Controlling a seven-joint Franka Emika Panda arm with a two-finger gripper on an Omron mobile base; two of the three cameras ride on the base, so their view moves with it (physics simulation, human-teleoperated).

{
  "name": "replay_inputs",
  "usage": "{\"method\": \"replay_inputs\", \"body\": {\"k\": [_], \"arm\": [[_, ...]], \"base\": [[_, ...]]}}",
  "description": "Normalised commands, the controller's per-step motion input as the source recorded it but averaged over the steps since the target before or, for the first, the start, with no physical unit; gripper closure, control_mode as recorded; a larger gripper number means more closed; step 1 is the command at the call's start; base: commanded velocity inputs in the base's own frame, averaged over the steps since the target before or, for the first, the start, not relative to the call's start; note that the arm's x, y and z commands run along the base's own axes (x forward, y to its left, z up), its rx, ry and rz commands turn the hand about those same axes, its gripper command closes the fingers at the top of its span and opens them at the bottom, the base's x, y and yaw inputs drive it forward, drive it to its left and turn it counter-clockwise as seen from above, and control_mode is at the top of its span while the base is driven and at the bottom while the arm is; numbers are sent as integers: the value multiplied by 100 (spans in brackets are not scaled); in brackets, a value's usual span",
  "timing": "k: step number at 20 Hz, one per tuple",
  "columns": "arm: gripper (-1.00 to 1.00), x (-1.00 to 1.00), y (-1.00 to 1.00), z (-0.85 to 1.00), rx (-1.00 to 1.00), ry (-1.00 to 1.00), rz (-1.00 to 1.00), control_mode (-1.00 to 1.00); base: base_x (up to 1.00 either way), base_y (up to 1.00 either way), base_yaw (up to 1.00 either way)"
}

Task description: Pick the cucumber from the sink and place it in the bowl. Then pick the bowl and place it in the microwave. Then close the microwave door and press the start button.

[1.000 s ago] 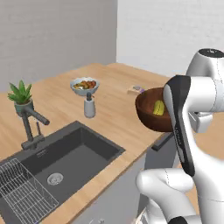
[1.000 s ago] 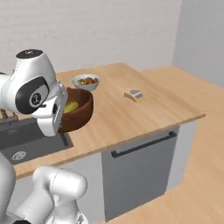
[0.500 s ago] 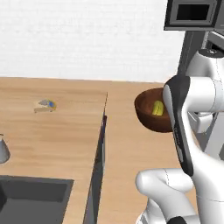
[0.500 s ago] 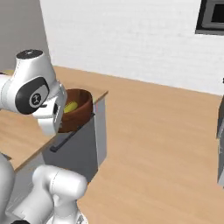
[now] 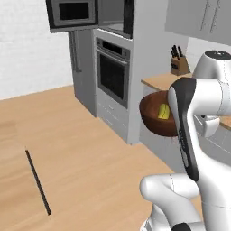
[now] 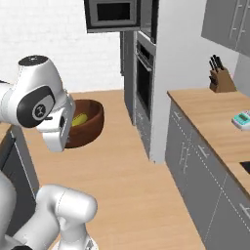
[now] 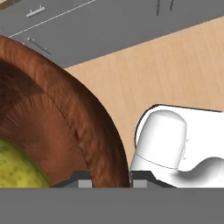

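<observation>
Holding the bowl (image 5: 155, 119) by its rim, the gripper (image 7: 109, 183) had one finger inside the wall and one outside it, the jaws closed on the wooden edge. The bowl hung in the air in front of the arm, well above the wooden floor (image 5: 90, 158), and touched nothing else. The cucumber (image 5: 163, 111) lay inside the bowl, low against the inner wall; in the right base view it showed as a yellow stick (image 6: 79, 119) just under the rim.

The microwave (image 5: 110, 18) sat high in the tall grey column, above the oven (image 5: 113, 74), and its cavity was open. The microwave door (image 5: 72, 16) stood swung out to the side, with its black window facing the room. The bowl was well below the level of the cavity and well apart from the column.

Between the bowl and the column the floor was free. On the far side a counter (image 6: 215, 117) ran along the wall, with a knife block (image 6: 220, 78) on it, near its edge
</observation>
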Motion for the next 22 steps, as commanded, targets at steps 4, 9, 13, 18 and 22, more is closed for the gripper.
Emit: {"method": "replay_inputs", "body": {"k": [4,9,13,18,22], "arm": [[100,0,0,0,0,0,0,100],[100,0,0,0,0,0,0,100],[100,0,0,0,0,0,0,100],[100,0,0,0,0,0,0,100],[100,0,0,0,0,0,0,100]], "base": [[66,7,-60],[99,40,-26],[100,16,-10],[100,21,-2],[100,28,0]]}}
